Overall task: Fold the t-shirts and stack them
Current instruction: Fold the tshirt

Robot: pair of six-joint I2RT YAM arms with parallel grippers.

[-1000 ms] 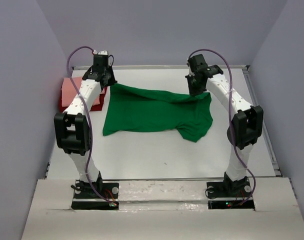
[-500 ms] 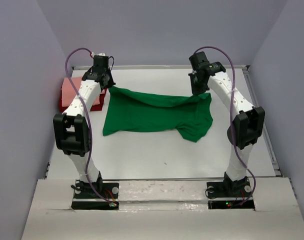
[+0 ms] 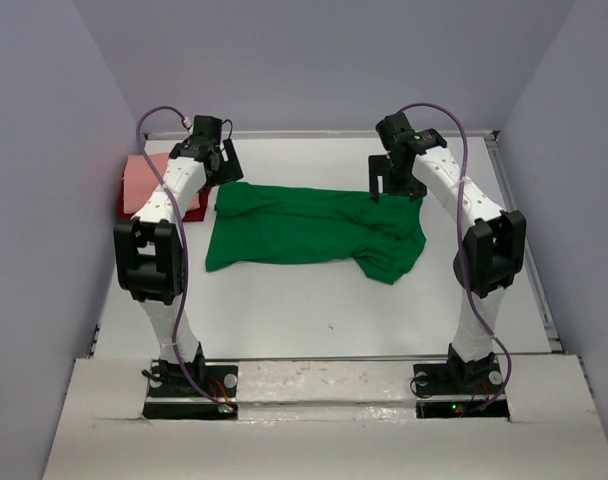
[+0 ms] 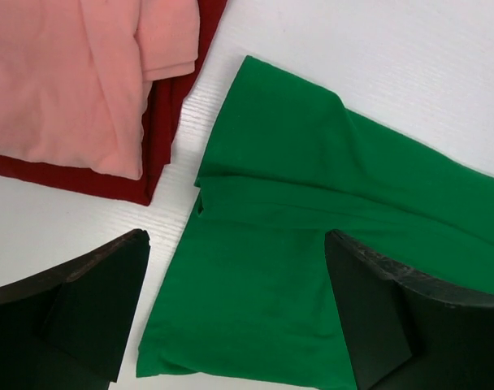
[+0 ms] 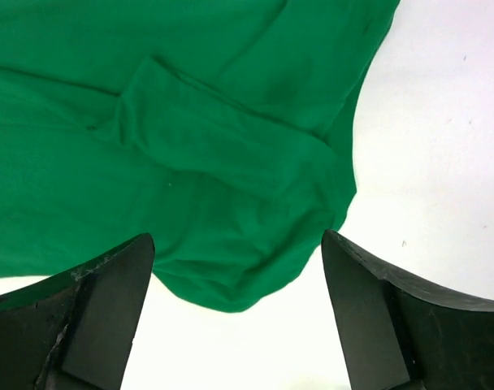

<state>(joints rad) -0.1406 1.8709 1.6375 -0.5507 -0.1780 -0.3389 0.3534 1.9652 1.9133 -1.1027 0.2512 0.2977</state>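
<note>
The bright green t-shirt (image 3: pixel 314 228) lies folded across the middle of the table, with its far edge down on the surface. My left gripper (image 3: pixel 224 165) hovers open over the shirt's far left corner (image 4: pixel 263 244), nothing between its fingers (image 4: pixel 93 309). Above the shirt's far right corner (image 5: pixel 190 162) my right gripper (image 3: pixel 389 178) also stands open and holds nothing. The salmon pink t-shirt (image 3: pixel 144 175) lies folded on top of the dark red t-shirt (image 4: pixel 162 122) at the far left, just left of the green one.
The white table (image 3: pixel 314 310) is walled by grey panels at the left, right and back. A raised rim (image 3: pixel 519 210) runs along the right side and far edge. Both arm bases stand at the near edge.
Both grippers have opened and let go of the green shirt's far edge. That edge has dropped flat onto the table. The left gripper has moved down slightly above it, while the right has stayed at about the same height.
</note>
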